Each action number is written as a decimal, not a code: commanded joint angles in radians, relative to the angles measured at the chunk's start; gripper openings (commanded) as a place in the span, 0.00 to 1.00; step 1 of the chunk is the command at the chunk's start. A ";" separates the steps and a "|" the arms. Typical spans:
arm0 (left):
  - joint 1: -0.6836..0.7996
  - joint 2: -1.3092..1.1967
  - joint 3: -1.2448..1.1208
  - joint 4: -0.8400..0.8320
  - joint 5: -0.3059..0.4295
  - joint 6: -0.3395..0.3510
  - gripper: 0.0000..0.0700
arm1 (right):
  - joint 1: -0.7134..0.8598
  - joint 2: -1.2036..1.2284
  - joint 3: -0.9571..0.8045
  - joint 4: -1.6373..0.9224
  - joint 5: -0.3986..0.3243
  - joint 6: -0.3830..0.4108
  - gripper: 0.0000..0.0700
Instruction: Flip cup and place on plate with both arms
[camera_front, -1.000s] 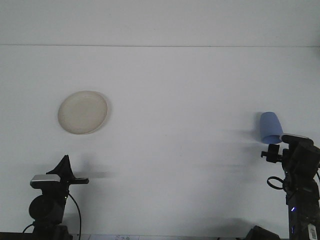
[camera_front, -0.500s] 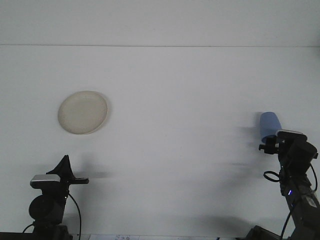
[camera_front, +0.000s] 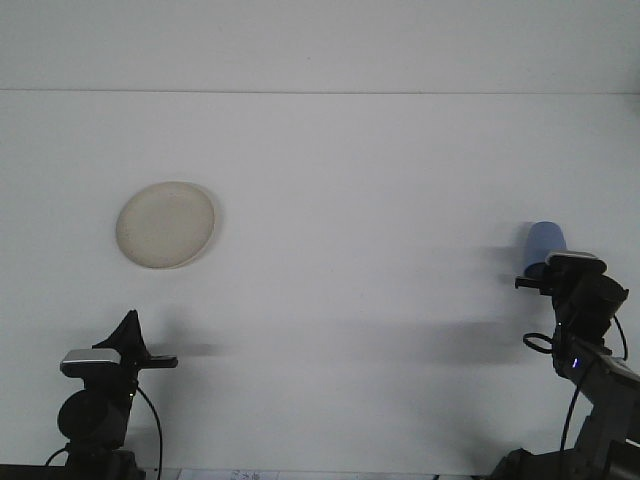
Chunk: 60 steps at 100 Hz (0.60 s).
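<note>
the blue cup (camera_front: 546, 243) is lying on its side near the right edge of the counter (camera_front: 360, 200), with its rounded closed end pointing to the back and the mouth end hidden behind the right hand (camera_front: 545, 272). the right hand is sitting just in front of the cup, touching it or almost; from here i cannot tell if its fingers are released or clenched on the cup. the left hand (camera_front: 130, 335) is waiting near the front left corner, well apart from the cup, and i cannot tell its state either, because only a dark pointed shape is showing.

the plate (camera_front: 165, 224) is lying flat toward the left side, between the left edge and the middle of the counter, with nothing on it.

i am judging the cup to be light and stiff, probably plastic, with a smooth wall that may be slipping in a weak hold. it is looking not fragile, but easy to roll or to push away. a good place to take it is, i think, the side wall around the middle.

the counter between cup and plate is wide and bare, so there is much open room for carrying and for passing the cup. only the right edge is close to the cup.
</note>
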 joint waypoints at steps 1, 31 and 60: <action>-0.001 -0.002 -0.019 0.014 -0.003 -0.006 0.02 | -0.006 0.013 0.005 0.027 -0.003 0.004 0.00; -0.001 -0.002 -0.019 0.015 -0.003 -0.006 0.02 | 0.063 -0.230 0.016 -0.126 0.007 0.242 0.00; -0.001 -0.002 -0.019 0.015 -0.003 -0.006 0.02 | 0.341 -0.556 0.304 -0.940 0.049 0.275 0.00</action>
